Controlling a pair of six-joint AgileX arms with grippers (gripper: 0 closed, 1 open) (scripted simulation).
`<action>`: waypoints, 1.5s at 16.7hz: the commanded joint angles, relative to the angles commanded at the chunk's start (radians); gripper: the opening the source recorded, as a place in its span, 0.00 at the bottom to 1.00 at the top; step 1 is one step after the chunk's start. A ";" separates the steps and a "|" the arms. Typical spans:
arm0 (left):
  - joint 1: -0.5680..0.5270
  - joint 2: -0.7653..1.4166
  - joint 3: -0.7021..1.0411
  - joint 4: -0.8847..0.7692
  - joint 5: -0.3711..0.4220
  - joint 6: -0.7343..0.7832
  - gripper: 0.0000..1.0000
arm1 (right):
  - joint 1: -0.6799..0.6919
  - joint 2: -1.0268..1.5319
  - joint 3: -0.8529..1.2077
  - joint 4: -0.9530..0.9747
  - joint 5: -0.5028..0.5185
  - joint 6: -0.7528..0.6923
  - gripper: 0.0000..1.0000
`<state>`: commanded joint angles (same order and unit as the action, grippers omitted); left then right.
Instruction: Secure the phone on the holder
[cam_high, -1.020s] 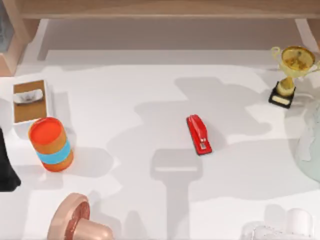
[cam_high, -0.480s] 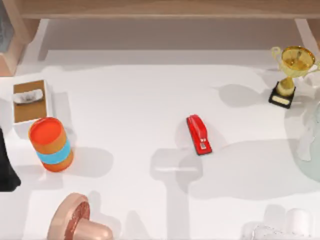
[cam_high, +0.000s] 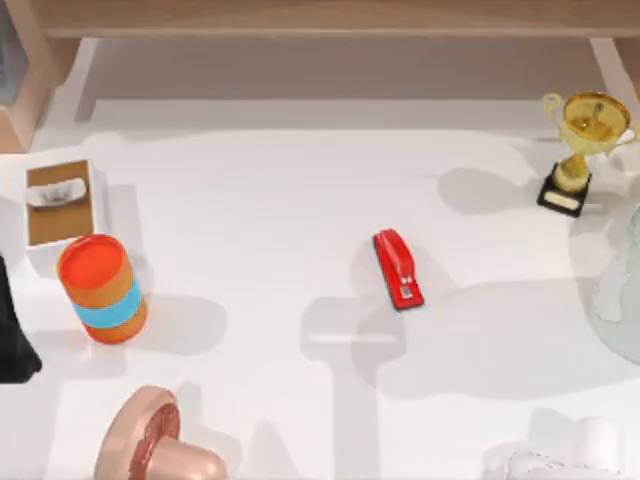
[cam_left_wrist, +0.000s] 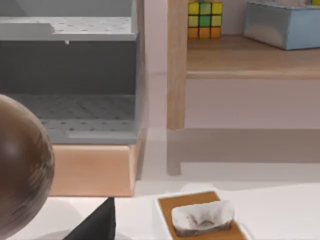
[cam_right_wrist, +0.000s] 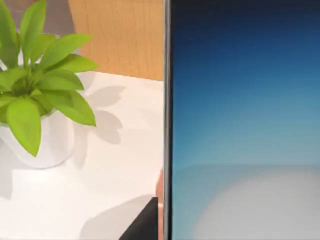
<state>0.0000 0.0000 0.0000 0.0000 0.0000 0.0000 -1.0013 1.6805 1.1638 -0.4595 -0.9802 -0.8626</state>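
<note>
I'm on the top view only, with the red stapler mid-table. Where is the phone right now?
Observer: The phone is close in front of the right wrist camera, its screen blue fading to white.
Operator: What's beside it there?
Observer: A green potted plant in a white pot stands on the white table beyond the phone's edge, with a wooden panel behind it.
Operator: And what does the left wrist camera face?
Observer: A wooden shelf carrying a coloured puzzle cube and a blue box.
</note>
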 joint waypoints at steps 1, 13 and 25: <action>0.000 0.000 0.000 0.000 0.000 0.000 1.00 | -0.004 0.002 -0.002 0.001 -0.005 -0.004 0.00; 0.000 0.000 0.000 0.000 0.000 0.000 1.00 | -0.026 -0.039 -0.008 0.000 0.042 0.101 0.00; 0.000 0.000 0.000 0.000 0.000 0.000 1.00 | 0.114 0.077 -0.035 0.244 0.068 0.161 0.00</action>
<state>0.0000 0.0000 0.0000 0.0000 0.0000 0.0000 -0.8877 1.7575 1.1285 -0.2156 -0.9124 -0.7015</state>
